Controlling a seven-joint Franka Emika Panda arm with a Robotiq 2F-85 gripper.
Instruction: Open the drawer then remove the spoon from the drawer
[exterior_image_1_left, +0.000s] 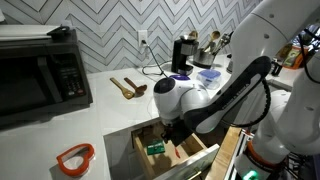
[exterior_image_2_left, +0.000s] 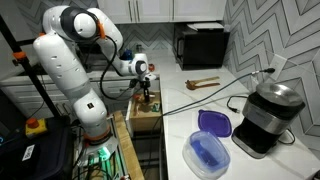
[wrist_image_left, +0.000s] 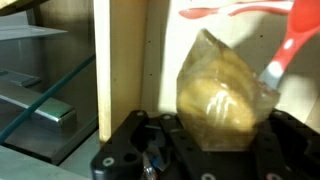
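A wall (exterior_image_1_left: 110, 25) of grey-and-white chevron tile runs well beyond the fingers (exterior_image_1_left: 170, 131), behind a white countertop (exterior_image_1_left: 110, 112), and a white outlet (exterior_image_1_left: 144, 38) is set into the tile. A black microwave (exterior_image_1_left: 40, 68) stands on the counter, far out to one side of the fingers. In an exterior view, white upper cabinets (exterior_image_2_left: 150, 8) hang high above them. The light is soft and even.

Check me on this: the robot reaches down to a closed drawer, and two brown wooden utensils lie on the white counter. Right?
Not quite: the drawer is open, its wood inside showing in an exterior view. The robot does reach down to it, and the two brown wooden utensils do lie on the white counter.
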